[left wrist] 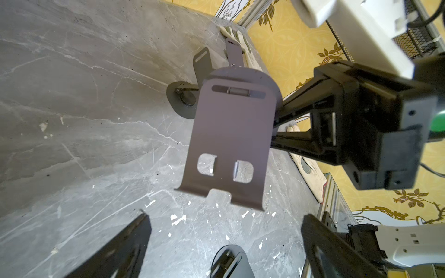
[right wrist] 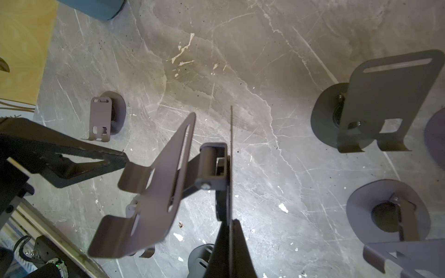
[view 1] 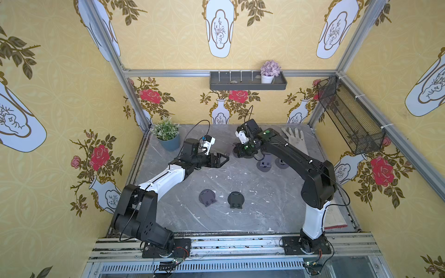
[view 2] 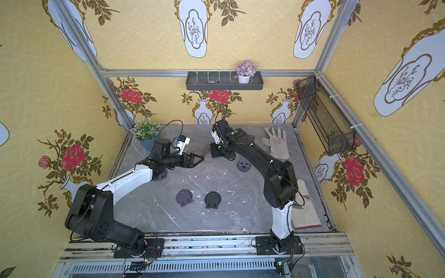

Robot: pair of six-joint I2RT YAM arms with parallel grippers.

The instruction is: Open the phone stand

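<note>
Your phone stand (left wrist: 228, 144) hangs in the air above the far middle of the table (view 1: 265, 211); the right gripper (right wrist: 231, 231) has its fingers pressed together on the round base disc, and the plate is swung out on its hinge. At nine o'clock the left gripper (left wrist: 225, 215) faces it, fingers spread wide, near the plate's lips. A folded stand (view 1: 207, 197) and its twin (view 1: 236, 199) lie at six o'clock; an opened stand (view 1: 265, 164) at four is half hidden by the right arm; a glove (view 1: 295, 139) lies at two, a potted plant (view 1: 167, 134) at ten. In both top views the held stand barely shows against the black gripper. It is dark grey sheet metal with two rounded cutouts and two upturned lips; the table is grey marble, chipped white.
</note>
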